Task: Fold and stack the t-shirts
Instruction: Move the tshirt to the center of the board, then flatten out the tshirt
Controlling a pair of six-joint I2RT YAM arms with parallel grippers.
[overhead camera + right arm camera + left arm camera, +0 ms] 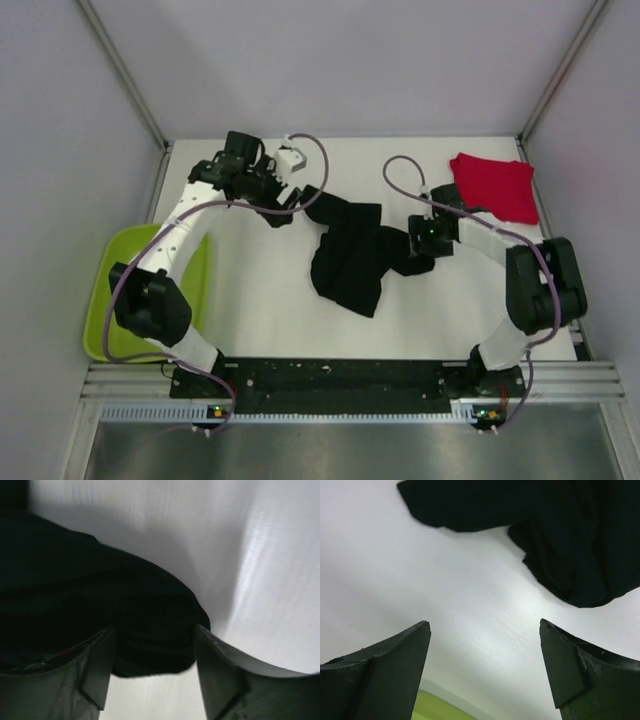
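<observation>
The black t-shirt (pixel 350 255) lies crumpled in the middle of the white table. The red t-shirt (pixel 495 185) lies as a folded square at the back right. My left gripper (pixel 283 213) is open and empty, just left of the black shirt's upper edge; in the left wrist view (pixel 484 622) the black shirt (pixel 570 530) lies ahead of the fingertips, apart from them. My right gripper (pixel 416 254) is at the shirt's right edge; in the right wrist view (pixel 155 627) its jaws stand open with a lobe of the black shirt (pixel 150 645) between them.
A lime-green tray (pixel 110 300) sits at the left table edge under the left arm; its rim also shows in the left wrist view (pixel 440 707). Grey walls close in the back and sides. A metal rail (pixel 350 385) runs along the near edge.
</observation>
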